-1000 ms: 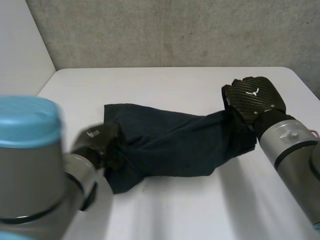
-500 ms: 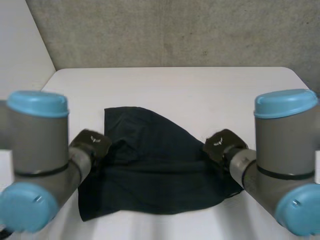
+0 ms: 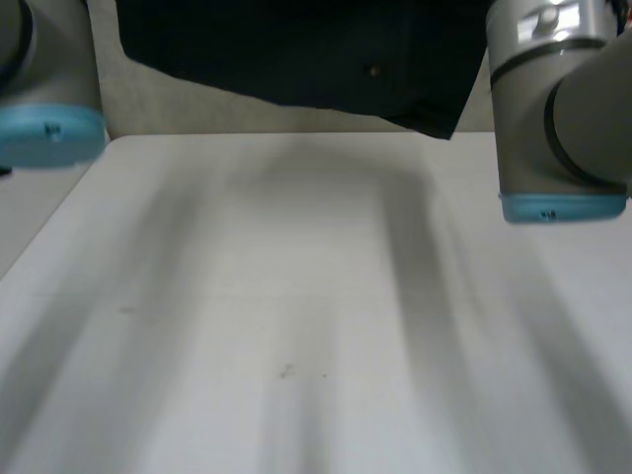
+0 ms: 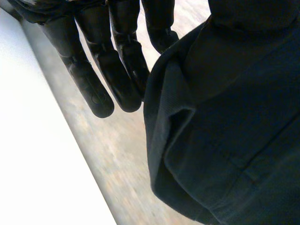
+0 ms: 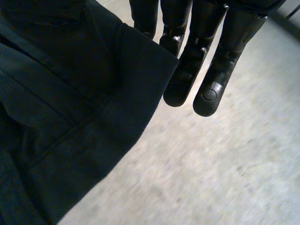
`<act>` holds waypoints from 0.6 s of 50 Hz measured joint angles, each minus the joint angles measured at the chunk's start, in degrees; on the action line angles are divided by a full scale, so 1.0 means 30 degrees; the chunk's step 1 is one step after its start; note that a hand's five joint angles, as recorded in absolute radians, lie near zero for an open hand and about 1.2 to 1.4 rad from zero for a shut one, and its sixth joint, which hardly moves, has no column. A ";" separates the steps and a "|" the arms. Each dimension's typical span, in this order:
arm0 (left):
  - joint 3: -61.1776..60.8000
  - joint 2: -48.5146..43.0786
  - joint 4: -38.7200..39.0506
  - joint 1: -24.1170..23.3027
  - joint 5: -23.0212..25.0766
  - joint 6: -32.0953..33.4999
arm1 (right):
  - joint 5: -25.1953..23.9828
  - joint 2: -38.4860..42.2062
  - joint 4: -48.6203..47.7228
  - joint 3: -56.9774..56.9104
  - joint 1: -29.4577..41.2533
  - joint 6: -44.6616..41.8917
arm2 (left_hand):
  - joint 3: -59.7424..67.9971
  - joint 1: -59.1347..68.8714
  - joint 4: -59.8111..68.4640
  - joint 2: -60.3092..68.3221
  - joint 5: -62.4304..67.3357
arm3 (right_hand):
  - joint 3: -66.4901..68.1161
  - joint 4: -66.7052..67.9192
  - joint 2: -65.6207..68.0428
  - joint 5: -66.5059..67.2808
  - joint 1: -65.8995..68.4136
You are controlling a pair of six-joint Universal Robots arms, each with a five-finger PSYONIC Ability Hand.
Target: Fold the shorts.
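Shorts (image 3: 296,49) now lifted off the tabletop (image 3: 296,346) for straightening; my left robot hand (image 4: 103,70) and right robot hand (image 5: 197,61) each pinch an end. Next, I'd lay them flat.

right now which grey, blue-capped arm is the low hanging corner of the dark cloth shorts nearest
The right grey arm: the dark navy cloth shorts dip to their lowest corner beside it, well away from the left arm.

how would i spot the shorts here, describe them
Start at the white table and look up between the left arm and right arm. The shorts hang there in the air: the only dark, soft cloth, clear of the pale tabletop.
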 measured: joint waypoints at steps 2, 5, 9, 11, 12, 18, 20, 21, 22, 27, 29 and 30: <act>-0.0715 0.0122 0.0036 0.0015 0.0028 -0.0013 | -0.0002 0.0011 0.0404 0.0095 -0.0005 0.0005 | 0.0002 0.0005 0.0000 0.0000 0.0000 | 0.0000 0.0000 0.0000 0.0000 0.0000; -0.3963 0.0433 -0.0011 0.0096 0.0145 -0.0058 | -0.0038 0.0215 0.3518 0.0987 -0.0057 0.0056 | 0.0087 0.0005 0.0002 0.0014 0.0000 | 0.0000 0.0000 0.0000 0.0000 0.0000; -0.7089 0.0393 -0.0118 0.0174 0.0328 -0.0082 | -0.0186 0.0667 0.5892 0.2435 -0.0129 0.0312 | 0.0089 0.0006 0.0003 0.0034 -0.0002 | 0.0000 0.0000 0.0000 0.0002 0.0000; -0.8878 0.0213 -0.0162 0.0202 0.0494 -0.0098 | -0.0336 0.1064 0.6756 0.3502 -0.0164 0.0582 | 0.0089 0.0005 0.0003 0.0038 0.0000 | 0.0000 0.0000 0.0000 0.0002 0.0000; -0.9477 0.0095 -0.0177 0.0202 0.0564 -0.0104 | -0.0414 0.1230 0.6967 0.3892 -0.0171 0.0671 | 0.0089 0.0005 0.0003 0.0038 0.0000 | 0.0000 0.0000 0.0000 0.0002 0.0000; -1.3302 -0.1475 -0.0223 -0.0066 0.1138 -0.0165 | -0.1190 0.3166 0.7843 0.6740 -0.0211 0.0929 | 0.0089 0.0008 0.0005 0.0040 0.0000 | 0.0000 0.0000 0.0000 0.0002 0.0000; -1.4012 -0.1914 -0.0235 -0.0231 0.1234 -0.0169 | -0.1350 0.3661 0.8172 0.7274 -0.0213 0.0923 | 0.0089 0.0012 0.0005 0.0041 -0.0002 | 0.0000 0.0000 0.0000 0.0003 0.0000; -1.4146 -0.1995 -0.0240 -0.0270 0.1249 -0.0170 | -0.1388 0.3776 0.8284 0.7394 -0.0212 0.0927 | 0.0089 0.0012 0.0005 0.0041 -0.0002 | 0.0000 0.0002 0.0000 0.0003 0.0000; -1.4603 -0.2263 -0.0262 -0.0426 0.1294 -0.0167 | -0.1498 0.4052 0.8684 0.7704 -0.0225 0.0952 | 0.0087 0.0014 0.0005 0.0041 -0.0002 | 0.0000 0.0002 0.0000 0.0002 0.0000; -1.5295 -0.2340 -0.0464 -0.0723 0.1305 -0.0122 | -0.1701 0.4200 0.9627 0.8078 -0.0332 0.1161 | 0.0087 0.0014 0.0005 0.0041 -0.0002 | 0.0000 0.0002 0.0000 0.0003 0.0000; -1.5465 -0.1999 -0.0775 -0.0800 0.1310 -0.0085 | -0.1785 0.3991 1.0036 0.8149 -0.0522 0.1430 | 0.0089 0.0014 0.0005 0.0041 -0.0002 | 0.0000 0.0002 0.0000 0.0003 0.0000; -1.5505 -0.1788 -0.0975 -0.0820 0.1320 -0.0071 | -0.1854 0.3721 1.0261 0.8161 -0.0721 0.1703 | 0.0089 0.0014 0.0005 0.0041 -0.0002 | 0.0000 0.0002 0.0000 0.0003 0.0000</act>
